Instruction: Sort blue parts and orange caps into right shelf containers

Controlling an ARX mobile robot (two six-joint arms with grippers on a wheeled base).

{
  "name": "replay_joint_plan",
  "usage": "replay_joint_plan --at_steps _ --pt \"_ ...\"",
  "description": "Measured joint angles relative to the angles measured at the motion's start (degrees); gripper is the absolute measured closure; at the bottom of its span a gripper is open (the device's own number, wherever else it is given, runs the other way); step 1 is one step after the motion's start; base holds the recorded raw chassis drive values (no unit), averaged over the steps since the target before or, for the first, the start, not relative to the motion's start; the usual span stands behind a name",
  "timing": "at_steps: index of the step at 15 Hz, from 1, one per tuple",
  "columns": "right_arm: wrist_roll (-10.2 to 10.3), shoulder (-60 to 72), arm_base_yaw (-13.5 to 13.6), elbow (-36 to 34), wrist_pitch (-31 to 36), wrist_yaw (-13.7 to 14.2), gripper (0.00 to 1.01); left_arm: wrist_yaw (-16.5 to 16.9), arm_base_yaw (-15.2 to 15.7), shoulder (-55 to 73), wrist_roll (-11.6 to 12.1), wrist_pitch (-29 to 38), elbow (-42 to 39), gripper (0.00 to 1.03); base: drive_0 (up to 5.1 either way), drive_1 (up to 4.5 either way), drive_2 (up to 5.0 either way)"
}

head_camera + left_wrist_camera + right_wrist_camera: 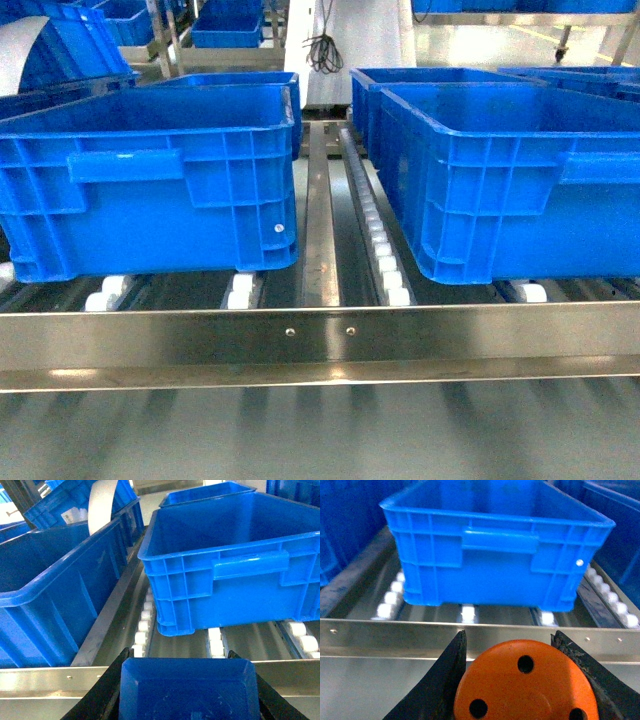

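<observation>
In the left wrist view my left gripper (186, 670) is shut on a blue part (189, 692), a solid blue block filling the gap between the black fingers (107, 687). It hangs just before the shelf's steel front rail (50, 677), facing a large blue container (235, 560). In the right wrist view my right gripper (512, 647) is shut on an orange cap (525, 685), its flat end with small holes toward the camera, in front of another blue container (495, 545). The head view shows two containers (150, 170) (510, 170) on the shelf, one left and one right of the centre rail; neither gripper appears there.
White rollers (385, 250) run in rows between and under the bins. More blue bins (225, 25) stand behind and on a neighbouring rack at the left (45, 595). A white sheet (102, 502) sticks out of a far left bin.
</observation>
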Motion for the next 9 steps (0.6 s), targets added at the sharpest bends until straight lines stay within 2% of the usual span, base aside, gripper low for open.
replay_joint_plan --at_steps 1,4,6,7,8,9 --pt "0.07 1.81 0.11 -0.35 6.19 -2.49 0.57 0.0 0.0 0.0 0.0 0.02 0.0 0.59 0.0 0.0 0.0" --pt "0.55 15.19 0.07 8.31 16.26 -2.45 0.57 0.0 0.0 0.0 0.0 0.02 0.0 0.59 0.0 0.0 0.0" --pt "0.2 29.99 -0.07 21.77 21.68 -1.62 0.57 0.0 0.0 0.0 0.0 0.02 0.0 0.59 0.0 0.0 0.0" --pt "-0.74 37.92 -0.31 31.28 19.8 0.61 0.56 0.0 0.0 0.0 0.0 -0.02 0.0 0.59 0.0 0.0 0.0" --pt "-0.74 46.03 -0.37 41.42 16.76 0.46 0.43 0.0 0.0 0.0 0.0 0.0 0.0 0.59 0.0 0.0 0.0" --pt "-0.5 51.74 -0.39 47.58 18.69 1.09 0.3 0.0 0.0 0.0 0.0 0.0 0.0 0.59 0.0 0.0 0.0"
